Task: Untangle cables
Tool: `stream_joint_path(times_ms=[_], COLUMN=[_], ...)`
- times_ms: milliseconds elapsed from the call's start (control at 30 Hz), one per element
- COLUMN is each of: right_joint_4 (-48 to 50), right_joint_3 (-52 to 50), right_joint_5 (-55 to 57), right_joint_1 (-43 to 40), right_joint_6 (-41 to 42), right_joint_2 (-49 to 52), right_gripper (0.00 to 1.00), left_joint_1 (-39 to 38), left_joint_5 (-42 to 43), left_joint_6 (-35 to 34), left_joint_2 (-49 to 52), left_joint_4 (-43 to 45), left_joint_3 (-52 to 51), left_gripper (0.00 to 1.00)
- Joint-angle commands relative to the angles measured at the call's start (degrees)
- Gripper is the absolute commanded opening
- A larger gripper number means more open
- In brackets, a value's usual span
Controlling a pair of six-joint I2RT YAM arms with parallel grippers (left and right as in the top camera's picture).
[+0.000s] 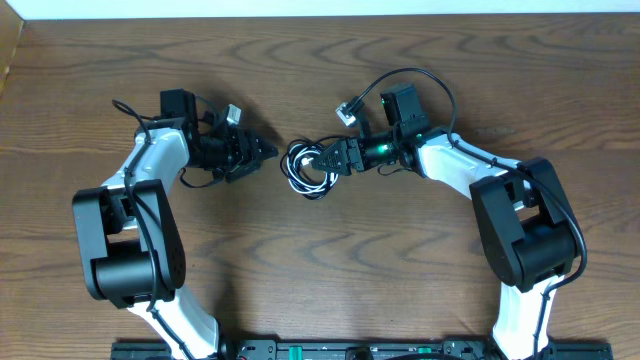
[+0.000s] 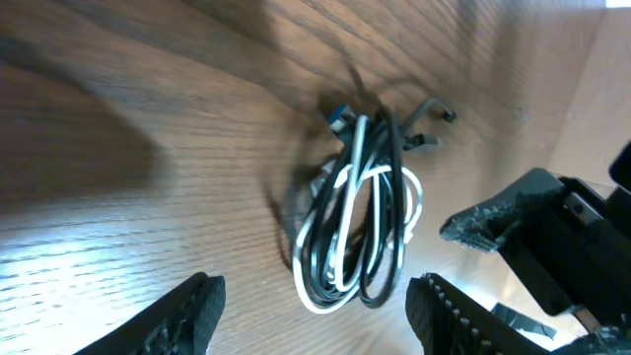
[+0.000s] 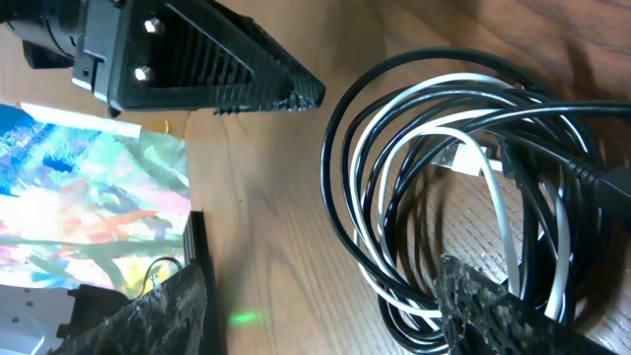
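The cables [image 1: 308, 168] lie as one small coil on the wooden table, black loops wound together with a thinner white cord. In the right wrist view the coil [image 3: 463, 177] fills the right half, with a white plug [image 3: 463, 158] inside it. My right gripper [image 1: 325, 160] is open at the coil's right side; one finger [image 3: 493, 306] is over the loops, and the jaws are empty above the coil. My left gripper [image 1: 262, 152] is open just left of the coil. In the left wrist view the coil [image 2: 360, 207] lies just ahead of its empty jaws [image 2: 315, 320].
The two grippers face each other with only the coil between them. The right arm's own thick black cable [image 1: 420, 80] arcs behind it. The table's far edge [image 1: 320, 14] runs along the top. Both arm bases stand at the near edge.
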Motion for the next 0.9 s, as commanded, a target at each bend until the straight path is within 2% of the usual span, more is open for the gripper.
stream_joint_path(times_ms=[0, 233, 400, 500, 600, 867], right_joint_4=[-0.09, -0.11, -0.11, -0.13, -0.28, -0.52], right_joint_3=[0.17, 0.15, 0.15, 0.15, 0.15, 0.15], right_joint_5=[-0.35, -0.35, -0.35, -0.37, -0.35, -0.33], right_joint_1=[-0.07, -0.07, -0.02, -0.02, -0.02, -0.02], right_joint_6=[-1.31, -1.29, -1.29, -1.29, -1.33, -1.97], right_joint_2=[-1.03, -1.03, -1.03, -1.03, -1.03, -1.03], right_gripper=[0.71, 0.70, 0.70, 0.68, 0.68, 0.66], left_joint_1=[-2.47, -8.39, -11.28, -11.91, -11.93, -13.07], left_joint_5=[-0.94, -12.28, -16.31, -16.28, -16.74, -16.72], left_joint_6=[2.01, 1.97, 1.97, 1.97, 1.97, 1.95], left_joint_2=[-1.40, -1.29, -1.29, -1.29, -1.27, -1.27], left_joint_4=[-0.24, 0.26, 2.01, 2.82, 2.91, 5.35], left_joint_3=[-0.46, -0.46, -0.46, -0.46, -0.57, -3.10], left_gripper=[0.64, 0.64, 0.65, 0.57, 0.57, 0.41])
